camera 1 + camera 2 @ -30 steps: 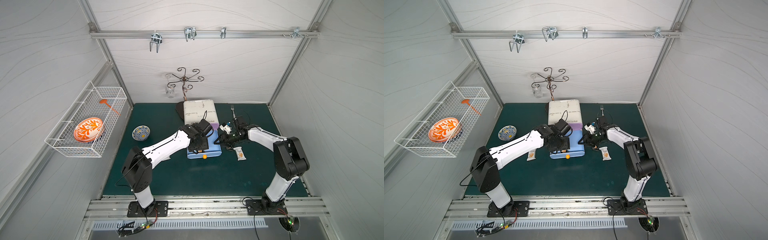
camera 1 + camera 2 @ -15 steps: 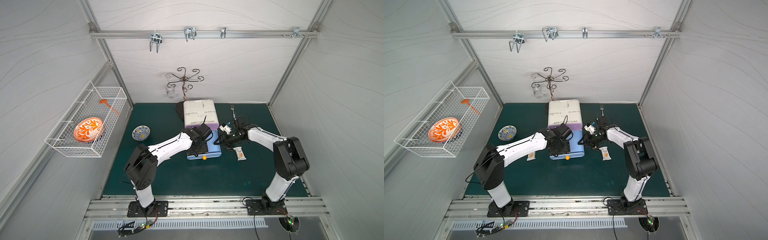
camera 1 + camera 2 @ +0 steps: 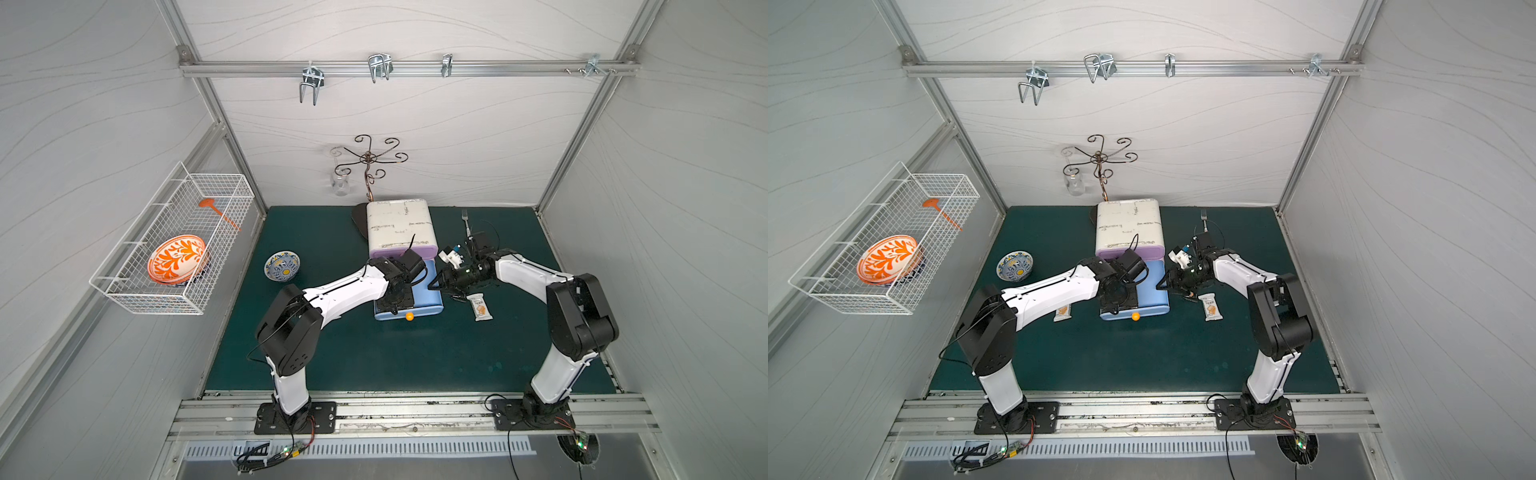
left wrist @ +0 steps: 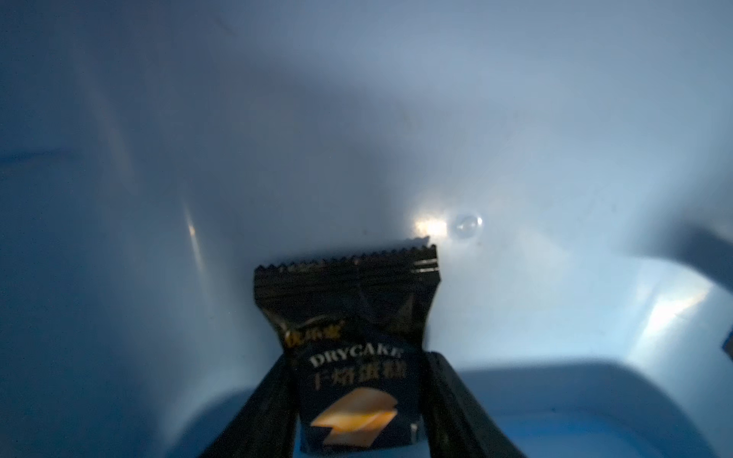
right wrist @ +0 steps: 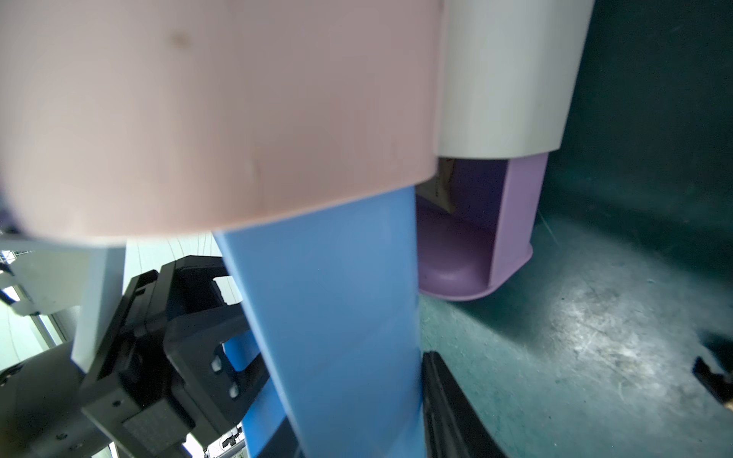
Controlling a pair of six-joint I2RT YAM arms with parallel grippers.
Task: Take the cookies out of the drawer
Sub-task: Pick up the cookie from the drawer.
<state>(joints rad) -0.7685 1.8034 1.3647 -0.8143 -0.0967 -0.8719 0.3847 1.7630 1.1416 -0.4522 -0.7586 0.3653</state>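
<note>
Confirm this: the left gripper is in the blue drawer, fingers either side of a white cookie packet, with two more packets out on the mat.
Wrong colour: the left wrist view shows the cookie packet flanked by the left gripper is black, not white. The rest stands: the gripper is in the blue drawer, and a top view shows two more packets on the mat.

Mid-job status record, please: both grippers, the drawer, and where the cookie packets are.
left gripper: inside blue drawer, closing on black packet
right gripper: part open, gripping the drawer's side wall
out on mat: white packet right of drawer, second packet left of it
purple drawer: slightly open, contents unclear
task: unfinished, black packet not yet lifted out
</note>
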